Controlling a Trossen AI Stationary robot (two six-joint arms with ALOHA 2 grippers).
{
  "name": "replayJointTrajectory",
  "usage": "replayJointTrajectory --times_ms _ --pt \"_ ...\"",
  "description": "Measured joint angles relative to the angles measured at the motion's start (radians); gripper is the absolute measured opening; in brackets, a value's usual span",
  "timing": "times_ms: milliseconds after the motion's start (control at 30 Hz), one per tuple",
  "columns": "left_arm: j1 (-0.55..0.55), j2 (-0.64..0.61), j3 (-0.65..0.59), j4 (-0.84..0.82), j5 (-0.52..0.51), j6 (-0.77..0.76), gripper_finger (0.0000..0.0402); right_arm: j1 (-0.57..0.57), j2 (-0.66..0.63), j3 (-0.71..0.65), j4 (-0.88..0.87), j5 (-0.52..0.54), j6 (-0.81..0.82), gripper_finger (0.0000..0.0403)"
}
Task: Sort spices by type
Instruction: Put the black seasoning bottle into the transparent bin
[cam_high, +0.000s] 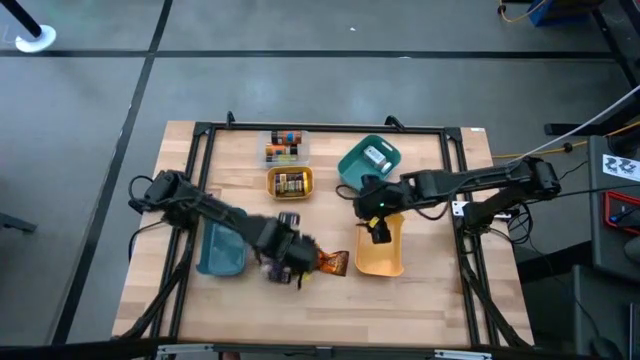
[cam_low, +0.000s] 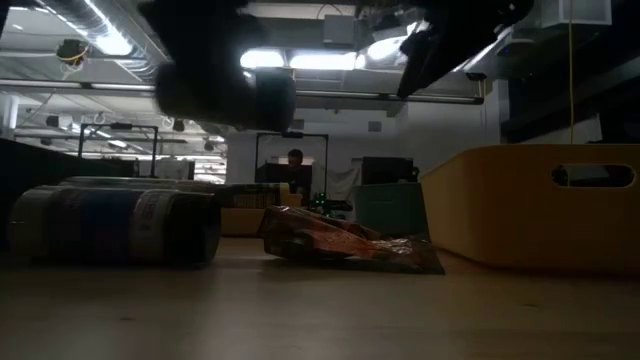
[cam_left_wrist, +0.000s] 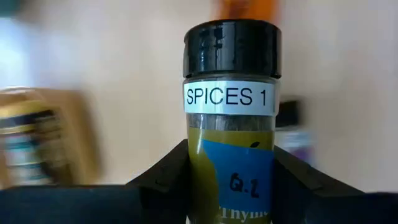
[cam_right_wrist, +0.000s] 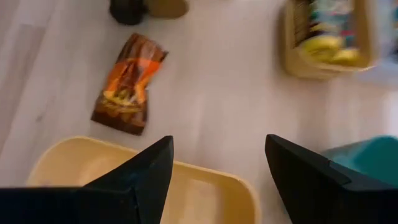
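Observation:
My left gripper (cam_high: 285, 255) hangs over the table's near middle, between the blue tray (cam_high: 220, 250) and the orange-brown packet (cam_high: 333, 262), and is shut on a spice jar (cam_left_wrist: 230, 124) with a black cap and a white "SPICES 1" strip. The packet (cam_right_wrist: 127, 84) lies flat on the wood. Another jar (cam_low: 110, 225) lies on its side near it. My right gripper (cam_high: 378, 228) is open and empty over the far rim of the large yellow tray (cam_high: 380, 255). More jars sit in the small yellow tray (cam_high: 289, 182) and the clear tray (cam_high: 283, 147), and a white one sits in the teal tray (cam_high: 368, 160). My left gripper pinches the jar's labelled body (cam_left_wrist: 202, 171) between its two fingers, one on each side, below the white strip. The jar lies across the fingers, with its cap end (cam_left_wrist: 231, 46) sticking out to one side. In the low view the gripper is well above the table.
The large yellow tray's wall (cam_low: 540, 205) stands right of the packet (cam_low: 345, 240). The black frame rails (cam_high: 200, 140) run around the table's left, far and right sides. Bare wood lies along the near edge. A person sits in the room beyond the table (cam_low: 294, 160).

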Motion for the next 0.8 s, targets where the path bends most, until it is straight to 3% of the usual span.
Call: replayJointTrajectory --times_ms 267,567,800 --pt "0.230 0.000 0.029 -0.062 -0.080 0.219 0.0143 0.000 -0.130 0.000 -0.041 0.129 -0.033 0.0254" --pt "0.531 0.000 0.029 -0.049 -0.125 0.410 0.0143 -0.014 -0.193 0.000 -0.045 0.128 -0.070 0.0254" --pt "0.725 0.000 0.029 0.012 -0.101 0.495 0.0143 -0.075 -0.193 0.000 -0.068 0.129 -0.071 0.0254"
